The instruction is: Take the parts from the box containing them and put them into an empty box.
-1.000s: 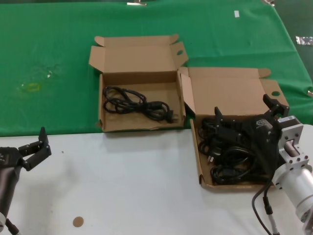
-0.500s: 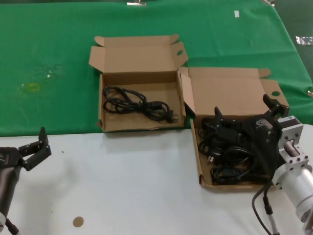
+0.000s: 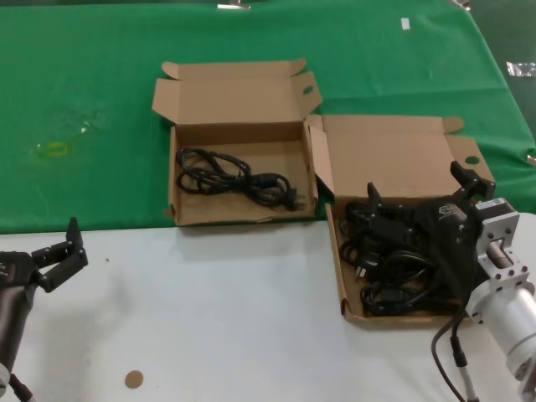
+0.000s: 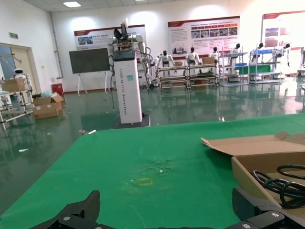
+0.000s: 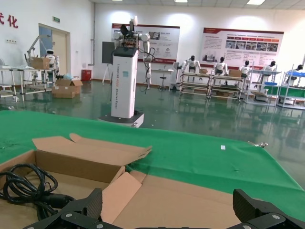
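over the full box (image 3: 394, 180) | right gripper (image 3: 423, 197) jaws wide, empty | cords (image 3: 394, 268) partly hidden

Tangled black power cords (image 3: 394, 260) fill right box (image 3: 381, 155); one cord (image 3: 239, 177) in left box (image 3: 230, 96).

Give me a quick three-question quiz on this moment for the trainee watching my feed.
1. True or false: the left box holds one power cord.
2. Which gripper is over the right box with the cord pile? A) left B) right
3. Fill in: the left gripper hovers over the ____ tabletop.

Key: 1 true. 2 B, the right gripper, open. 3 white.
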